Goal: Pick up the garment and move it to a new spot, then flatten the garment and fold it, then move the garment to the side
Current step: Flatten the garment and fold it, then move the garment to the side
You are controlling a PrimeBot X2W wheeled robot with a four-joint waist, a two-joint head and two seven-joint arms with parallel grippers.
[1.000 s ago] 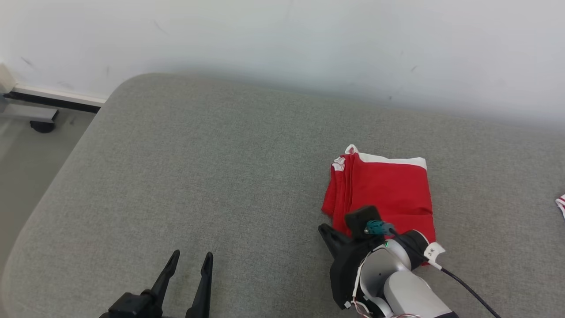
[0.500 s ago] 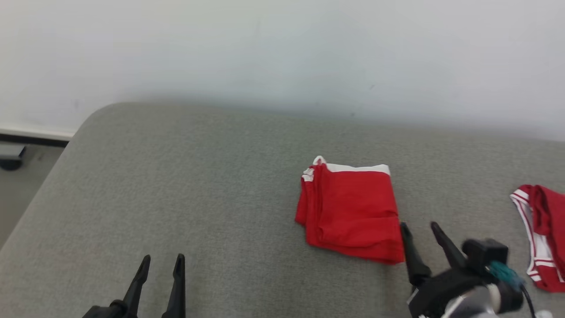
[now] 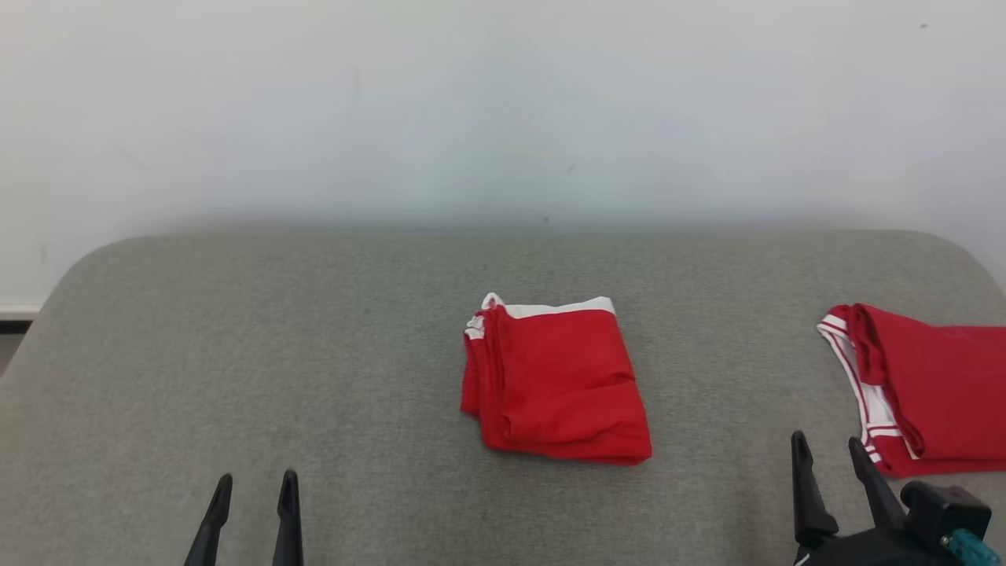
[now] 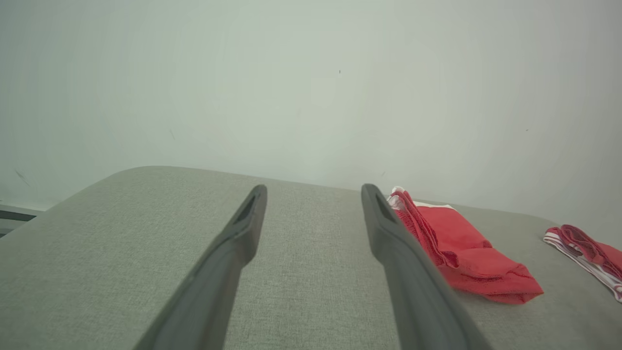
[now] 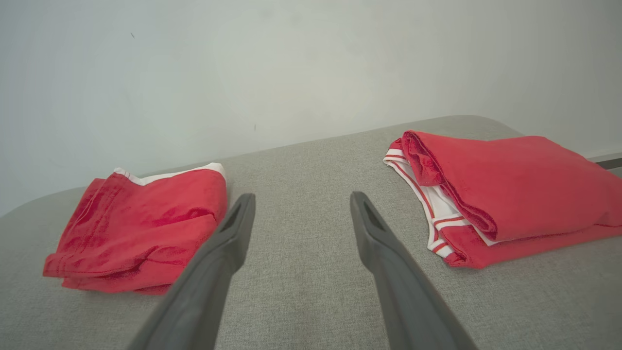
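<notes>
A red garment with a white band (image 3: 554, 381) (image 5: 141, 228) lies folded into a small square on the grey cushioned surface (image 3: 314, 354), near its middle; it also appears right of my left fingers (image 4: 461, 248) and left of my right fingers. My left gripper (image 3: 253, 486) is open at the lower left, well apart from it. My right gripper (image 3: 827, 446) is open at the lower right, between this garment and another folded one, touching neither. Both show empty jaws in their wrist views (image 4: 313, 190) (image 5: 300, 199).
A second folded red garment with white stripes (image 3: 919, 385) lies at the right edge of the surface (image 5: 495, 189). A pale wall (image 3: 503, 110) rises right behind the cushion. The cushion's rounded left corner (image 3: 71, 267) drops off toward the floor.
My right gripper opened and pulled back from the folded garment to the lower right. The head camera swung right, bringing the second garment into view.
</notes>
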